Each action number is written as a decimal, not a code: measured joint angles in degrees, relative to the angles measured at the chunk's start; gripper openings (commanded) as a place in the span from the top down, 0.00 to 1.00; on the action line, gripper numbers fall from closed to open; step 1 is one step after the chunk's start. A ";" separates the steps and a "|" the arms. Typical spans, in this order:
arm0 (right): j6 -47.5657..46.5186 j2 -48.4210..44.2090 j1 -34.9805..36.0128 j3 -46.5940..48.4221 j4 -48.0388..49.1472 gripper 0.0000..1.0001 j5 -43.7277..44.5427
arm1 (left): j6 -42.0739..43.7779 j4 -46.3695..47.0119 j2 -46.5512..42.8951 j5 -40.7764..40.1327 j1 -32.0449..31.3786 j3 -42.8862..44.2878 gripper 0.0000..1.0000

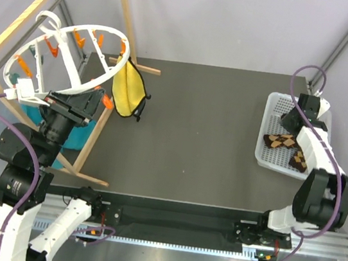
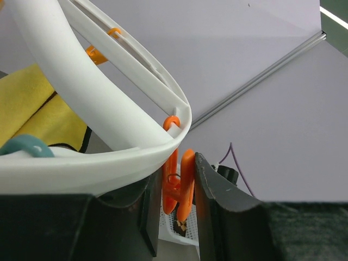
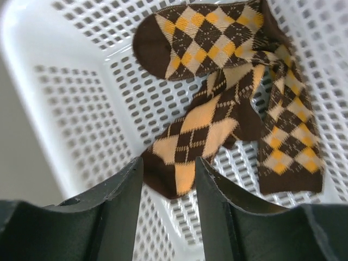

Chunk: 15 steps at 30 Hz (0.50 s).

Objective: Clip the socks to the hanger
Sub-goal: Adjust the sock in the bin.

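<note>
Orange clip (image 2: pixel 179 187) sits pinched between left fingers (image 2: pixel 220 204); right fingers (image 3: pixel 117 201), parted and empty above the argyle socks (image 3: pixel 209 122), should straddle one dark end before closing.

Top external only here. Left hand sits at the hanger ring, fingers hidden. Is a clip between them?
Observer: Yes. Left wrist shows an orange clip hanging from the hanger rim, between the left hand's fingers; can't tell if they press it.
Operator: Right hand holding a sock?
Observer: No. Right wrist shows the right hand open over the socks, one sock's end between its fingers.
Operator: Tangled?
Observer: Crossed, one lying over the other in the white mesh basket.
</note>
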 measured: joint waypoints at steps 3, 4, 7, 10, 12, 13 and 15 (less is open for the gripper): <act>-0.04 6.82 -0.59 2.67 1.16 0.54 -0.37 | 0.00 0.02 0.00 0.33 0.00 0.00 1.00; -0.07 8.55 -0.63 3.63 1.49 0.53 -0.44 | 0.00 0.02 0.00 0.35 0.00 0.00 1.00; -0.24 12.31 -0.61 6.29 2.58 0.52 -0.68 | 0.33 -0.02 0.00 0.42 0.02 -0.09 1.00; -0.37 14.45 -0.79 8.00 3.85 0.52 -0.55 | 0.94 -0.33 0.07 0.42 0.02 -0.09 1.00; -0.39 16.33 -1.03 9.38 4.52 0.51 -0.28 | 1.22 -0.63 0.11 0.39 0.00 -0.09 1.00; -0.42 17.51 -1.27 10.27 4.85 0.50 -0.17 | 1.27 -0.79 0.13 0.39 0.00 -0.09 1.00; -0.55 20.13 -1.79 12.26 5.25 0.51 -0.33 | 1.55 -0.98 0.31 0.37 -0.02 -0.07 1.00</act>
